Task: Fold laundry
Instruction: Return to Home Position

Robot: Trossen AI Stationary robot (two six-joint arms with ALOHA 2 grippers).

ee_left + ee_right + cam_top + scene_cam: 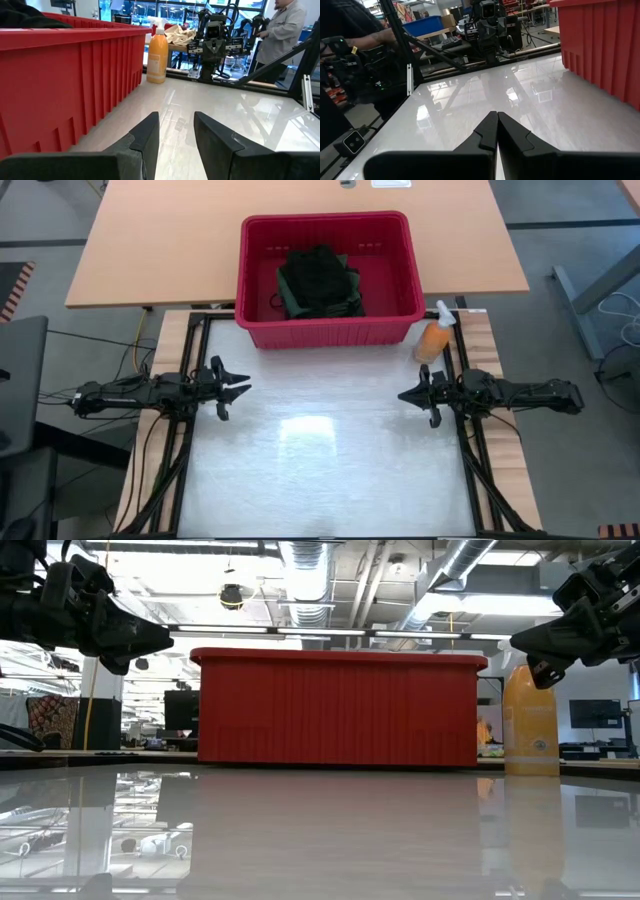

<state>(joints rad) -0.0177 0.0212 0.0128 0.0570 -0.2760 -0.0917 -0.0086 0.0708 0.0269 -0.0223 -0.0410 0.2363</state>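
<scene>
Hovering left hand (235,388): over the bench's left edge, its 2 dark fingers parted with a clear gap in the left wrist view, holding nothing.
Right hand (405,394): over the bench's right edge, fingers pressed tip to tip in the right wrist view, empty.
Bench (320,470): glossy white top that mirrors the ceiling lights.
Spray bottle (434,338): orange with a white nozzle, upright just beside the basket's right front corner.
Basket (325,220): red ribbed plastic, rectangular, at the bench's far end.
Laundry (318,280): soft dark green and black bundle inside the basket, about centred.
View difference: the high view shows the bundle whole, the low view shows only the basket's wall, and the left wrist view catches 1 dark fold above the rim.
Far table (160,240): pale wood, behind the basket.
</scene>
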